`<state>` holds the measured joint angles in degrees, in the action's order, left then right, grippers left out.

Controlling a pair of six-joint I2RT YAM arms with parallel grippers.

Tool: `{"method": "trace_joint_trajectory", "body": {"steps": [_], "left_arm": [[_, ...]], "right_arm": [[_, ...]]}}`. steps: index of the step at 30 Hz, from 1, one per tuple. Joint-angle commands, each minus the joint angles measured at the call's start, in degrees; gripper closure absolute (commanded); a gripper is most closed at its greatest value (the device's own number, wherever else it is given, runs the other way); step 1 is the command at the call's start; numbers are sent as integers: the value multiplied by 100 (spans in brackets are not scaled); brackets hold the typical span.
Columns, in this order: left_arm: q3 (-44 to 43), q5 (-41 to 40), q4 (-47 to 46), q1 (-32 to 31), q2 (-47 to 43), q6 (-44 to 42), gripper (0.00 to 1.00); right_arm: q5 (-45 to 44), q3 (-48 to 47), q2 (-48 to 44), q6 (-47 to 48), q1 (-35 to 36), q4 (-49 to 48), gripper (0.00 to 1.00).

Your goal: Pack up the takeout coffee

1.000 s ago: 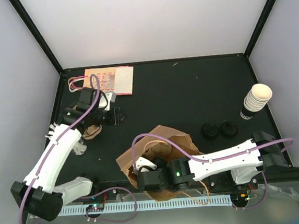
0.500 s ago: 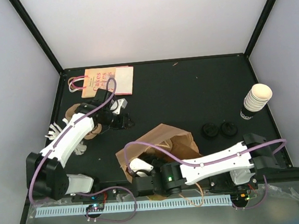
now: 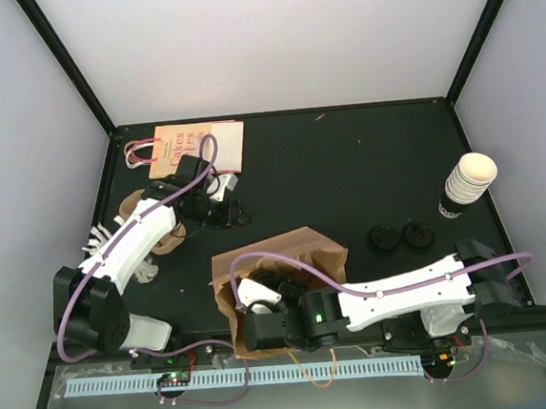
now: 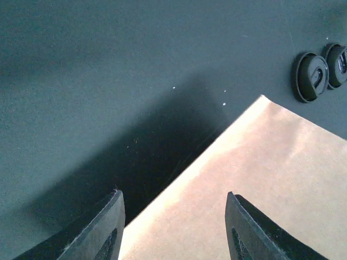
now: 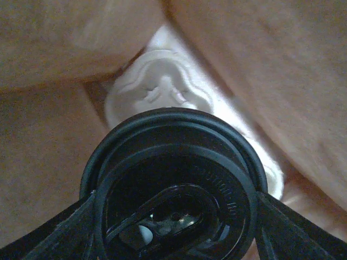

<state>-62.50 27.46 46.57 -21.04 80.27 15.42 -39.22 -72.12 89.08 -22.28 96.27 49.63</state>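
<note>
Looks like the placing step: right tool clamped on takeout coffee, lid between its jaws, inside brown bag, pale tray just beyond. left tool open, empty, over bag edge. Next: seat cup, release, withdraw straight.

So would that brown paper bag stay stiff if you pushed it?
Probably not: the brown paper bag looks creased and bent out of shape, so it would likely crumple. It seems to be light, thin paper, so a push would probably slide it across the table.
</note>
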Motion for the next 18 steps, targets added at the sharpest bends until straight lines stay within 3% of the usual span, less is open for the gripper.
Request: {"method": "trace_joint_trajectory", "body": {"steps": [1,18], "left_arm": [[-241,218,-123,-32,41,-123,46],[-216,389,-208,-50,157,-390,46]], "right_arm": [[-167,173,-333,200,-197,-177,46],[21,283,-266,526,-214,21,44]]}}
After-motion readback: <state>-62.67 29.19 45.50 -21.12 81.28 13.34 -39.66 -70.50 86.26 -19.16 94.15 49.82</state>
